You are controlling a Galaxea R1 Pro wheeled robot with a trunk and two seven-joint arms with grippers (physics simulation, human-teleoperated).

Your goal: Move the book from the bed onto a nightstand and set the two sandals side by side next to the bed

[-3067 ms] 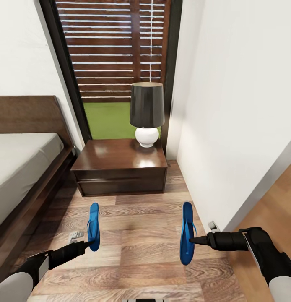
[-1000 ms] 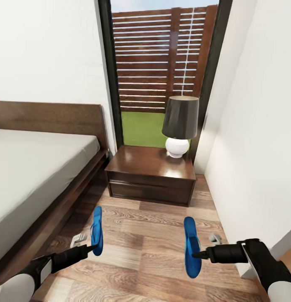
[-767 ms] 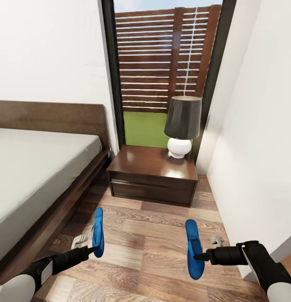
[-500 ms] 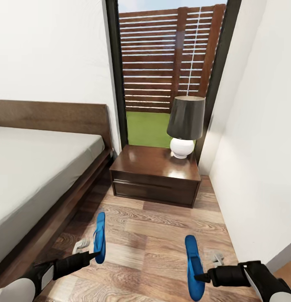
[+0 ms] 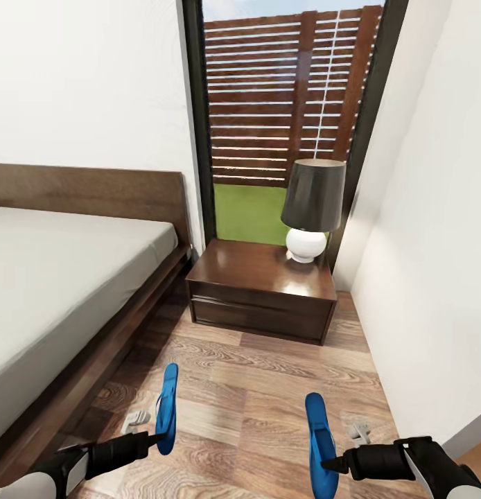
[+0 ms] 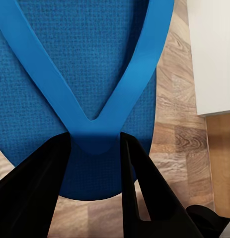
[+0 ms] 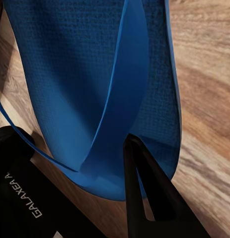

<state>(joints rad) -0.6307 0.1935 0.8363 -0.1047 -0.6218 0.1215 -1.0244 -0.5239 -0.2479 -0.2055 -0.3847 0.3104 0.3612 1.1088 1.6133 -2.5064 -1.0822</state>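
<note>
Holding both sandals beside the bed.

Left sandal pinched at the thong by the left gripper, right sandal clamped by the right gripper, both off the floor. Bed left of the left gripper, nightstand ahead. Next, probably: lowering the pair side by side beside the frame. "GALAXEA" readable on the right gripper body.
</note>
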